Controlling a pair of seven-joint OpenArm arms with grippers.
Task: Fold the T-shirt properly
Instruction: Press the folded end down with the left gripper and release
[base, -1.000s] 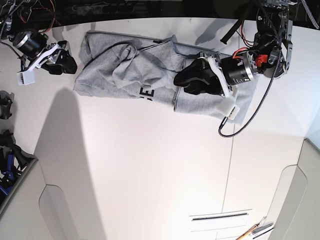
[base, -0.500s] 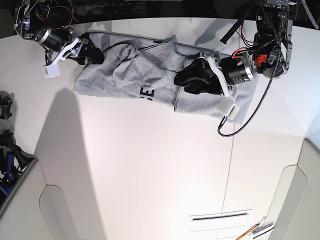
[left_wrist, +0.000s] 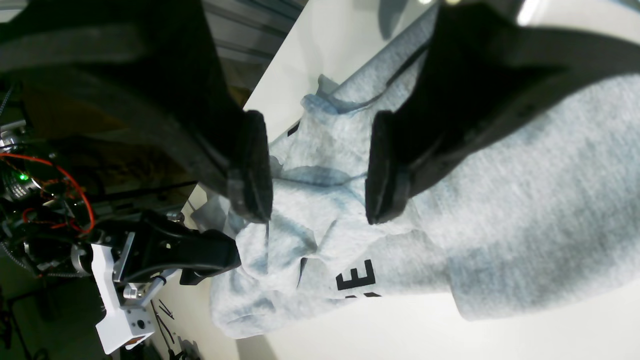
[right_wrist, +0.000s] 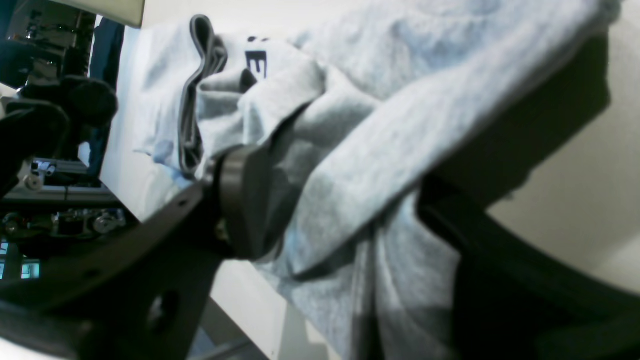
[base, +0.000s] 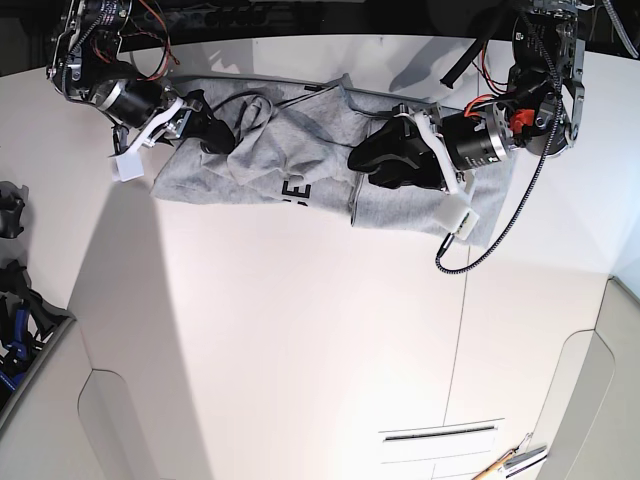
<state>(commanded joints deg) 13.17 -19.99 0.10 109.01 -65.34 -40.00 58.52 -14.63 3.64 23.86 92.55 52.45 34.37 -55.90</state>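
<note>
The grey T-shirt (base: 300, 140) lies crumpled along the far side of the white table (base: 300, 330), with a black letter "E" (base: 295, 190) showing. It also shows in the left wrist view (left_wrist: 500, 225) and the right wrist view (right_wrist: 400, 115). My left gripper (base: 358, 163) rests on the shirt's middle right, jaws open over the cloth (left_wrist: 317, 170), holding nothing. My right gripper (base: 213, 135) is on the shirt's left part. Its jaws are wide apart (right_wrist: 335, 210), with a raised fold of the shirt running between them.
The left arm's black cable (base: 500, 220) loops over the table at right. Dark tools (base: 12, 300) sit off the table's left edge. A slot (base: 440, 432) and a pencil-like tool (base: 510, 460) are at the near right.
My right gripper has moved from off the shirt's left end onto its left part, and the cloth there has bunched and shifted. My left gripper has stayed put.
</note>
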